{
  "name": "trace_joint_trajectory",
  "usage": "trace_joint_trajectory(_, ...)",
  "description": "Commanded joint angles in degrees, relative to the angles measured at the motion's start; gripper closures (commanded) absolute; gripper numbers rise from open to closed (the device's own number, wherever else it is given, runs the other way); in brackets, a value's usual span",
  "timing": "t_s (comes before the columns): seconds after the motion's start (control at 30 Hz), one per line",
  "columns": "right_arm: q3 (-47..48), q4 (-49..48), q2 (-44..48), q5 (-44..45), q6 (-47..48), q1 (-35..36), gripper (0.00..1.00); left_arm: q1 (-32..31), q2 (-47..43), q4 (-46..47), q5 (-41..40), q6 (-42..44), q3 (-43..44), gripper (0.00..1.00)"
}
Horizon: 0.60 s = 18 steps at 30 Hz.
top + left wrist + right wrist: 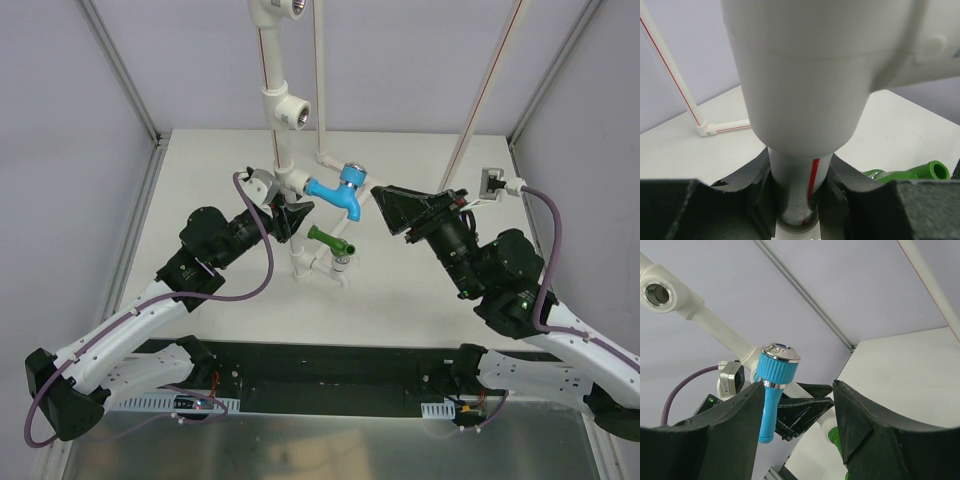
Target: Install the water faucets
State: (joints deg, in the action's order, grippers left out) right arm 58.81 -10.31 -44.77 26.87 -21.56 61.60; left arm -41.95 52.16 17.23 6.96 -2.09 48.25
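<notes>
The left arm (140,315) stretched forward from the near-left corner with its elbow low. The left gripper (285,215) was clamped on the upright white pipe (800,172), just beneath a tee (800,75). The right arm (520,290) reached in from the right, and the right gripper (383,212) stood with jaws apart, holding nothing, just beside the blue faucet (340,190). That faucet stuck out sideways from the tee, its spout bent down. The green faucet (328,240) sat lower, near the pipe's foot.
</notes>
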Motion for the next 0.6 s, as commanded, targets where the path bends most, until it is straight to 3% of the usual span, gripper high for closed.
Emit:
trace_joint_trajectory(0.0, 3.9, -0.8, 0.8, 0.4, 6.8, -0.2, 0.37, -0.5, -0.3, -1.9, 1.1, -6.5, -0.2, 1.0)
trace_joint_trajectory(0.57, 12.7, 7.3, -10.1, -6.5, -6.6, -1.5, 0.33, -0.5, -1.0, -2.3, 1.4, -6.6, -0.1, 1.0)
